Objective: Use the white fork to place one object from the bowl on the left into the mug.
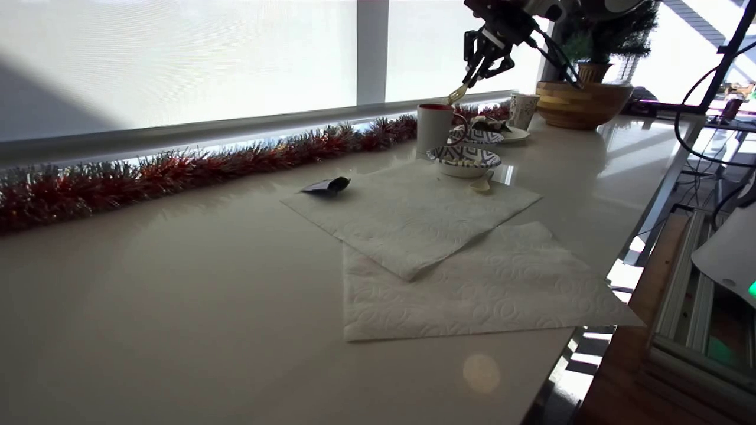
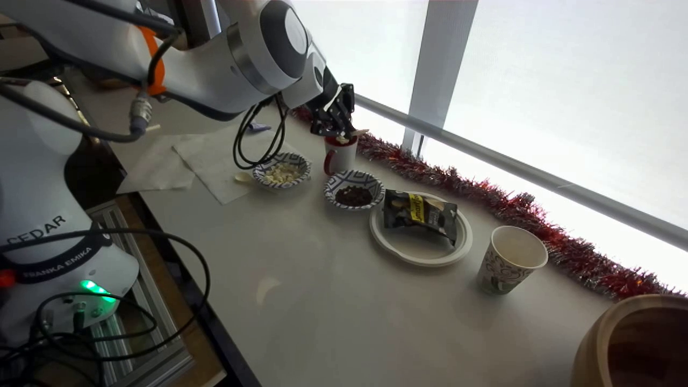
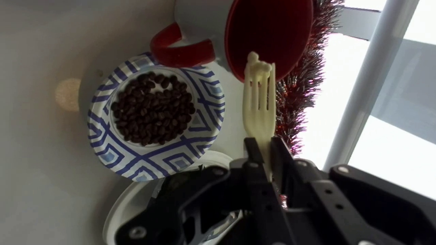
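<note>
In the wrist view, the pincer (image 3: 264,141) partly hides the handle of the white fork (image 3: 259,120); the mug (image 3: 213,20) is cut off; in an exterior view, the near-right wooden bowl (image 2: 592,346) also.

The fork (image 3: 259,119) is pale cream, the mug (image 2: 345,157) white with a red inside and handle. Blue geometric lines pattern the white bowl (image 3: 208,112) of dark brown beans (image 3: 153,112). The tinsel (image 2: 510,207) is red and silver; swirls on the paper cup (image 2: 500,271) seem greyish.

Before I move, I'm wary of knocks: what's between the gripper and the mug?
In the wrist view, the white fork, held by the gripper, pale pieces at its tip.
</note>
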You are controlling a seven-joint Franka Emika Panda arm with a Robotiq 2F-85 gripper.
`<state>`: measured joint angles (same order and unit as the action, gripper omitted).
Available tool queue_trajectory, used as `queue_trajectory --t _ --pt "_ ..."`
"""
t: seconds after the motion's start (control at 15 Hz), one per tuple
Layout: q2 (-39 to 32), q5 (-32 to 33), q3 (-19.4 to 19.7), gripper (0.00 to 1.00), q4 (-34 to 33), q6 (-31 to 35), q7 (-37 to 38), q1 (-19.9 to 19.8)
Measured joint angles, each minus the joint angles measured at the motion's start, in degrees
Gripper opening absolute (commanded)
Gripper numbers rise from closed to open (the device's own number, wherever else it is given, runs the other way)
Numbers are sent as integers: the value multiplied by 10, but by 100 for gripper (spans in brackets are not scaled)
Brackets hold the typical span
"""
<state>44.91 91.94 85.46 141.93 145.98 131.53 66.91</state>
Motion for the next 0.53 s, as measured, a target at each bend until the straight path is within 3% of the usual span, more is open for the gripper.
queue_trajectory --t 0.53 --pt "-49 -94 2 3 -1 16 -30 -18"
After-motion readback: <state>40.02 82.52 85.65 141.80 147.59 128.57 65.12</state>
